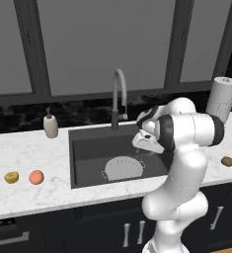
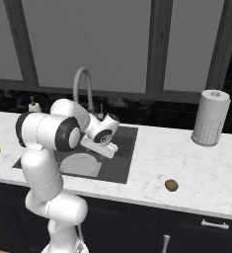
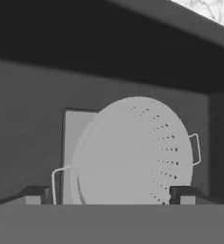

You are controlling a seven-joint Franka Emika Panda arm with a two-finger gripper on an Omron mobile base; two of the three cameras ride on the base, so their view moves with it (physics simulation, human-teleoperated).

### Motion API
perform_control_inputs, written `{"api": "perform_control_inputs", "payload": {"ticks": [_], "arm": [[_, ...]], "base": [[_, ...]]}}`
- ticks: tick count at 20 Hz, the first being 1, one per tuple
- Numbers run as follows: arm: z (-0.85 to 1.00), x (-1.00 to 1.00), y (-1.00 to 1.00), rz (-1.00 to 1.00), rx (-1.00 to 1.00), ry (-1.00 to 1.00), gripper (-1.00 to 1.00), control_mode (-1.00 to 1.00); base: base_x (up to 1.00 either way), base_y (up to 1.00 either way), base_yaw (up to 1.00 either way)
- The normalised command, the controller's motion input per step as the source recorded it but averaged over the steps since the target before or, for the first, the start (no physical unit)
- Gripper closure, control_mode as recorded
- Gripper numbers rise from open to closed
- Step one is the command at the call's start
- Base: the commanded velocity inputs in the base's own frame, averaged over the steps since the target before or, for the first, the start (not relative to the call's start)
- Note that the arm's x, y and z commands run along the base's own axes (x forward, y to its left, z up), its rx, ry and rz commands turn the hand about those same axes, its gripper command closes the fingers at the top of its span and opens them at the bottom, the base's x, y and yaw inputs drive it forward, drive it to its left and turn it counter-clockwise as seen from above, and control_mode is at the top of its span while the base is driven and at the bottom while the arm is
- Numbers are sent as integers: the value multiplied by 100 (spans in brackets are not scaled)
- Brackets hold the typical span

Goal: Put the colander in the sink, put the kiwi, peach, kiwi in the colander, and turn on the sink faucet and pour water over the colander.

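The pale holed colander point(image 1: 123, 168) lies on the floor of the dark sink point(image 1: 88, 148), over the lighter square patch point(image 3: 73, 138). My gripper point(image 1: 146, 143) hangs above the basin's right half, tilted down toward the colander point(image 3: 132, 152). It stands open, its fingertips point(image 3: 35, 195) spread wide with nothing held between them. An orange-pink peach point(image 1: 36, 177) and an olive-yellow kiwi point(image 1: 11, 177) rest on the counter left of the sink. A brownish kiwi point(image 1: 227, 161) sits on the counter to the right. The grey gooseneck faucet point(image 1: 118, 94) arches over the basin's back edge, and no water stream is visible.
A beige soap dispenser point(image 1: 51, 124) stands at the sink's back left corner. A paper towel roll point(image 1: 222, 99) stands at the far right of the white marble counter point(image 1: 38, 153). Dark window frames run behind the counter.
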Motion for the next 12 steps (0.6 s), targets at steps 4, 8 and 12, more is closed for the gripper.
{"api": "perform_control_inputs", "payload": {"ticks": [4, 8, 12], "arm": [[100, -66, 0, 0, 0, -25, -100, -100], [100, -65, 0, -7, -2, -5, -100, -100], [99, -70, 0, -26, 0, 4, -100, -100]], "base": [[0, 0, 0], [0, 0, 0], [0, 0, 0]]}}
